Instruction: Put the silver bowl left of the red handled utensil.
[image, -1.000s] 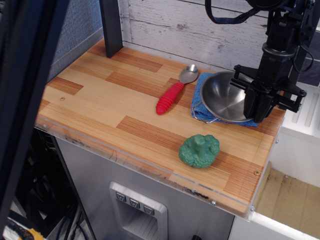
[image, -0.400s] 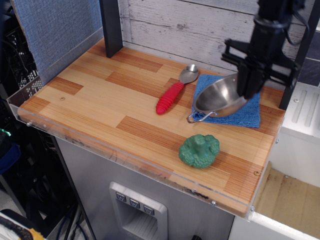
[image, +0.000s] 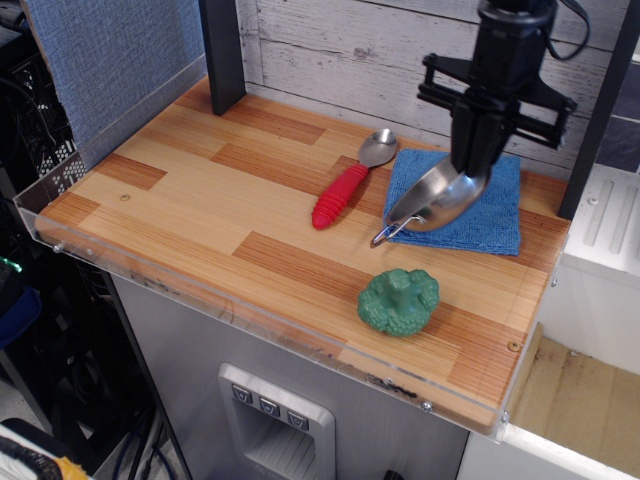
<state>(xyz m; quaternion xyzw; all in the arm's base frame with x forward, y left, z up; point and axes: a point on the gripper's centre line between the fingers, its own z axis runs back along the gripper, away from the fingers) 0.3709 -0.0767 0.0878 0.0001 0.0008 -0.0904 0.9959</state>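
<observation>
While the pincer (image: 470, 170) pinches the far-right rim of the silver bowl (image: 440, 200), the bowl hangs steeply tilted above the blue cloth (image: 490, 200), open side facing near-left, low wire handle (image: 385, 235) just over the cloth's near-left corner; whether that handle touches the counter (image: 200, 200) can't be told from this angle. Red handled utensil (image: 345, 185) lies diag. just left of the cloth, spoon end far, handle near. Green broccoli toy (image: 400, 300) sits near edge, apart from both.

Step in hand, as I read it: carry phase — bowl is picked up but sits right of the utensil, so task not done. Next move calls for more lift so the low handle clears the spoon, then travel left across it to bare wood w/ room to spare, lower, level out, release. Risk: tilted bowl slipping from a rim-only grip, or clipping the red handle en route.
</observation>
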